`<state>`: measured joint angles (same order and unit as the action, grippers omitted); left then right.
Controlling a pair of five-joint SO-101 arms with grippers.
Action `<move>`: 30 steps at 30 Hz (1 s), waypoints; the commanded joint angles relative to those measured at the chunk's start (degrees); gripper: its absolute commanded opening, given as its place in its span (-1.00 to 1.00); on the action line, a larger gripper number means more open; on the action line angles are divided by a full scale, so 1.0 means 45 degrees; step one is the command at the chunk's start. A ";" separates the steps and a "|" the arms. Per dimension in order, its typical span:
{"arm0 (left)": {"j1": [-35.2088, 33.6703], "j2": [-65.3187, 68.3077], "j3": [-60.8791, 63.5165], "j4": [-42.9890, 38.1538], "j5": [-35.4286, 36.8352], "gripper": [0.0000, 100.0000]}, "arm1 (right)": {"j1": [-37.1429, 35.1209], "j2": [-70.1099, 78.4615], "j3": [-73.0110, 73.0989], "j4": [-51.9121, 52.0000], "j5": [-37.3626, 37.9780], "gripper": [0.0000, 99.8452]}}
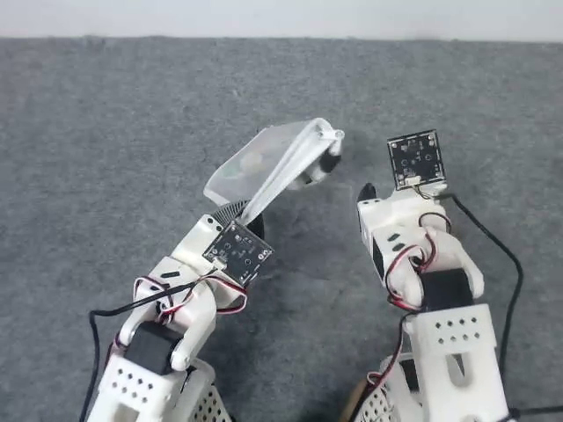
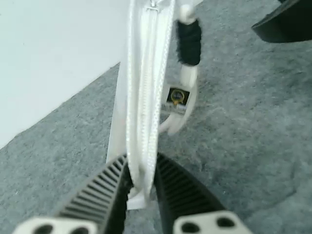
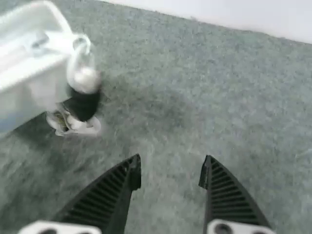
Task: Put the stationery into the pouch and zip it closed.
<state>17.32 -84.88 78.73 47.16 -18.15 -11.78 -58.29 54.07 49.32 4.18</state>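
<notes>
A clear pouch (image 1: pixel 264 163) with a white zipper band (image 2: pixel 144 97) is held up off the grey carpet, tilted, its far corner near the right arm. My left gripper (image 2: pixel 142 187) is shut on the zipper edge at the pouch's near end. From the far corner hangs a pull cord with a black and white toggle (image 1: pixel 324 165) (image 2: pixel 187 41) (image 3: pixel 83 100). Something pale shows faintly through the pouch wall (image 1: pixel 253 161). My right gripper (image 3: pixel 170 175) is open above bare carpet, just beside the toggle and apart from it.
Grey carpet (image 1: pixel 106 149) covers the table, with a white wall (image 1: pixel 281 18) along the far edge. The two arm bases (image 1: pixel 440 352) stand close together at the near edge. Open carpet lies to the left and far right.
</notes>
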 commanded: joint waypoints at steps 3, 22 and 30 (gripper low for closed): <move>-0.0215 -0.0117 0.0029 -0.0156 0.0234 -0.90 | -0.0147 -0.2042 -0.0821 0.0811 0.0176 -0.62; -0.0215 -0.1915 -0.1729 0.3243 0.3380 -0.50 | -0.0147 -0.2413 0.0039 -0.0029 0.0176 -0.62; -0.0313 -0.3985 -0.1612 0.3810 0.3849 -0.50 | -0.0147 -0.2530 0.0059 0.0029 0.0078 -0.62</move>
<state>16.18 -103.16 74.33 65.63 -2.24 -11.78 -67.34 55.03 50.55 4.26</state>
